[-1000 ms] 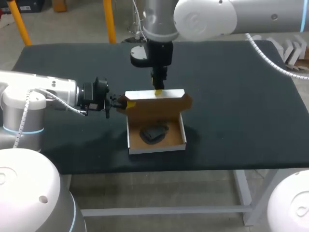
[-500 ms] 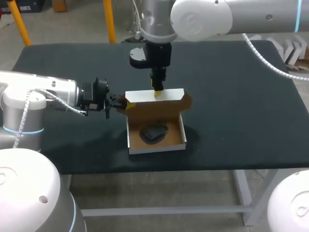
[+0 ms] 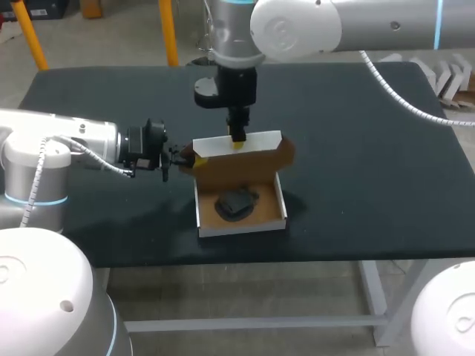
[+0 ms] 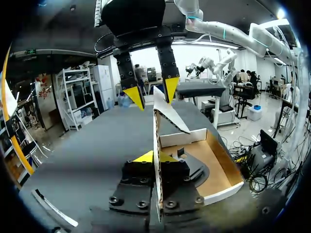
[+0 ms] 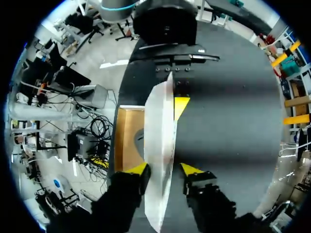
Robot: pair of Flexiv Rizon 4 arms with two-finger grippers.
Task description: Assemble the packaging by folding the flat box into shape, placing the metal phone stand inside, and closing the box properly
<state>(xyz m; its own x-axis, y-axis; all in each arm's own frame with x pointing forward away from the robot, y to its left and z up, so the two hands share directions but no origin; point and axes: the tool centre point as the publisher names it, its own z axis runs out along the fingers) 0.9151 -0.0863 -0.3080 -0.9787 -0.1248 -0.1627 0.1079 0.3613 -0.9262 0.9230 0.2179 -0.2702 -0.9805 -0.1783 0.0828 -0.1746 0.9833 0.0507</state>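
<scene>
- the box (image 3: 241, 228) sits open near the middle of the worktop (image 3: 356, 148). the dark phone stand (image 3: 236, 204) lies flat inside it and the lid (image 3: 263, 141) stands upright along the far wall.
- the right jaws come down from above and straddle the lid's top edge, apart, with a gap on at least one side. if they push the lid down with one finger only, the panel could bow or slip out sideways instead of hinging.
- the left jaws are clamped on the side flap (image 4: 156, 136) at the lid's left end, seen edge-on between their tips. if the lid swings while that clamp holds firm, the flap could crease at its fold or tear.
- if the flap is let go too late or too early, i judge it may land outside the box wall rather than tucking inside, leaving the lid propped open.
- nothing pins the base, so a forward push on the lid could slide or tip the whole box, and the stand could shift with it.
- the two sets of jaws are near each other at the lid's left half, so a sweeping close risks a knock between them.
- the far-side flap is not held by anything, and i cannot tell how it will fold.
</scene>
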